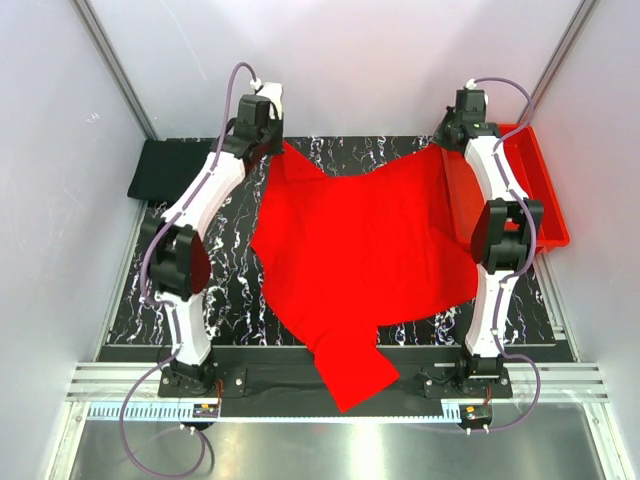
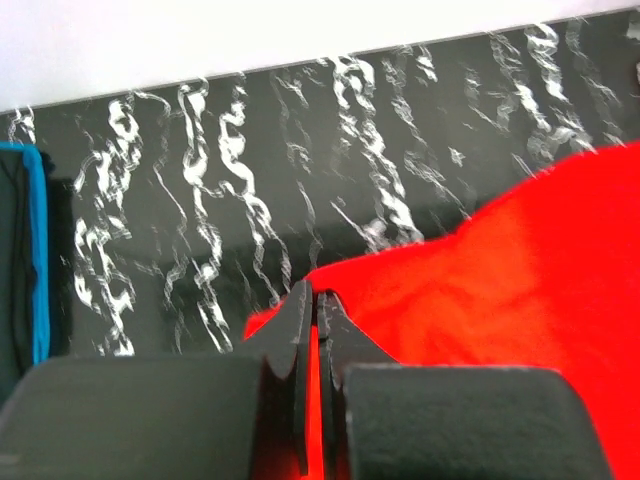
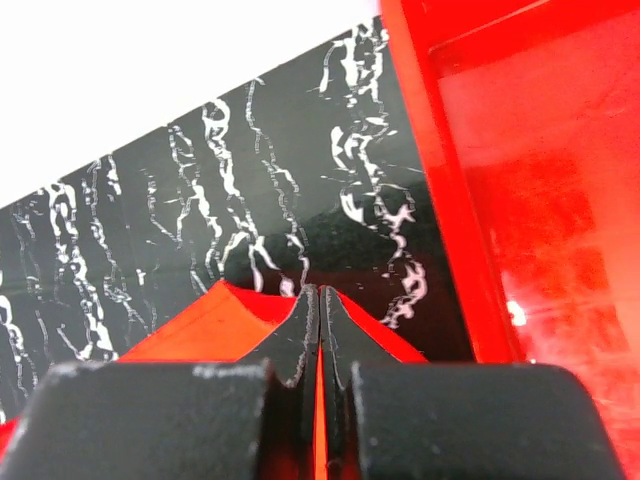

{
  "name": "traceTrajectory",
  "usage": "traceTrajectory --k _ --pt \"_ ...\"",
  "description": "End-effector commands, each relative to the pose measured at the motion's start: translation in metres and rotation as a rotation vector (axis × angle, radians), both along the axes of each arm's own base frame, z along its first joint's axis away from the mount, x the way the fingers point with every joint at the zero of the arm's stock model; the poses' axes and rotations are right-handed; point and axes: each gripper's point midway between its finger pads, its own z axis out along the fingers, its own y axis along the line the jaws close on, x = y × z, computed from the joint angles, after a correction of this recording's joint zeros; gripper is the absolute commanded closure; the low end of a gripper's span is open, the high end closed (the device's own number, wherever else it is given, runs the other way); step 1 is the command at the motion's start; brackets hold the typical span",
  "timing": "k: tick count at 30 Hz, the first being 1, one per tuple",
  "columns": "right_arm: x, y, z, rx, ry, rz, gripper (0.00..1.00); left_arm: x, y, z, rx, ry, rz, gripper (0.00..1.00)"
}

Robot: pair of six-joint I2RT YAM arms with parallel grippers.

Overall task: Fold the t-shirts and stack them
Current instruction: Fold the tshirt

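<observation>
The bright red t-shirt [image 1: 365,250] lies spread over the black marbled mat, one sleeve hanging over the near edge. My left gripper [image 1: 270,140] is shut on the shirt's far left corner; the left wrist view shows red cloth [image 2: 480,290] pinched between the closed jaws [image 2: 315,300]. My right gripper [image 1: 458,135] is shut on the far right corner; red cloth [image 3: 215,320] is clamped in its jaws [image 3: 318,295]. The folded black t-shirt [image 1: 170,168] with a blue edge [image 2: 38,250] lies at the far left.
A rigid red plastic bin [image 1: 530,190] stands at the right edge of the mat, close to my right gripper, and shows in the right wrist view [image 3: 520,180]. White walls enclose the table. The mat [image 1: 230,290] is black with white marbling.
</observation>
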Motion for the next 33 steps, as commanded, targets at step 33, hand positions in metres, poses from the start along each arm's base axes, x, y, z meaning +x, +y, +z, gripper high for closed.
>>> traceTrajectory --k 33 --pt "-0.051 -0.014 0.013 0.006 0.073 0.079 1.00 -0.228 -0.058 -0.019 -0.178 0.229 -0.011 1.00"
